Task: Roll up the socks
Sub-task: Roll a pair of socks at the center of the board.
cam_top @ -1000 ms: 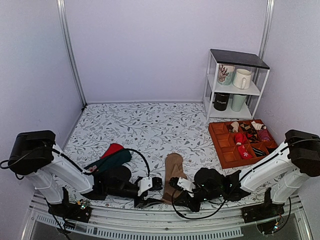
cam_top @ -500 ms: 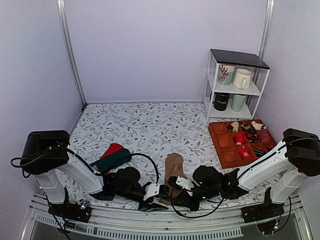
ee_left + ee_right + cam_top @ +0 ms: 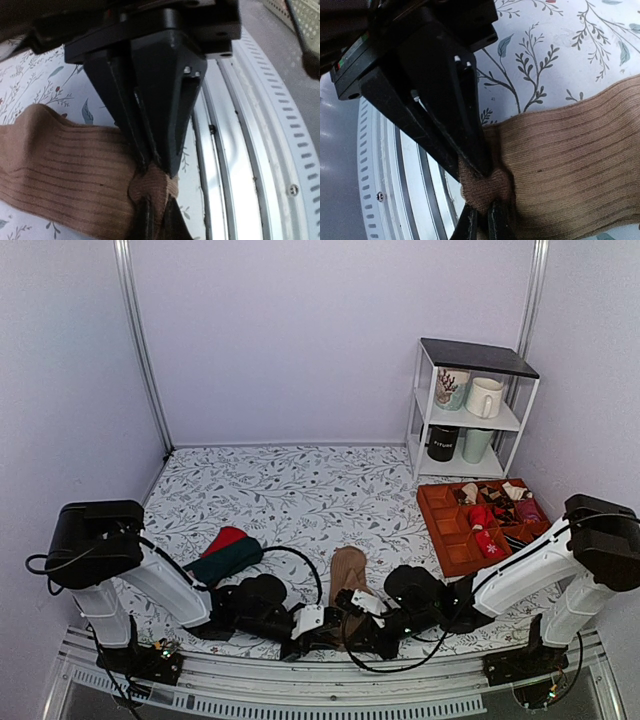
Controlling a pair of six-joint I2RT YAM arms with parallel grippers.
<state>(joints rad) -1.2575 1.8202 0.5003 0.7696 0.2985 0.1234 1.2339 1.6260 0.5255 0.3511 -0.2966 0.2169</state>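
Observation:
The tan-brown socks [image 3: 347, 574] lie flat as one long strip on the floral table, toe pointing away from the arms. Both grippers meet at the near cuff end. My left gripper [image 3: 326, 624] is shut on the cuff's left corner. In the left wrist view, the ribbed socks [image 3: 65, 165] bunch into a fold between the left gripper's [image 3: 152, 189] fingers. My right gripper [image 3: 366, 624] is shut on the right corner. The right wrist view shows the socks [image 3: 570, 160] puckered where the right gripper [image 3: 485, 194] pinches them.
Red and dark green socks [image 3: 222, 554] lie left of the arms' meeting point. An orange divided tray [image 3: 428, 517] with small rolled socks sits at the right. Behind it stands a white shelf [image 3: 470, 358] with mugs. A perforated metal rail [image 3: 300, 685] runs along the near edge.
My left arm has slid right to the near end of the socks, and its gripper has shut on the cuff. The right gripper has stayed shut on its corner.

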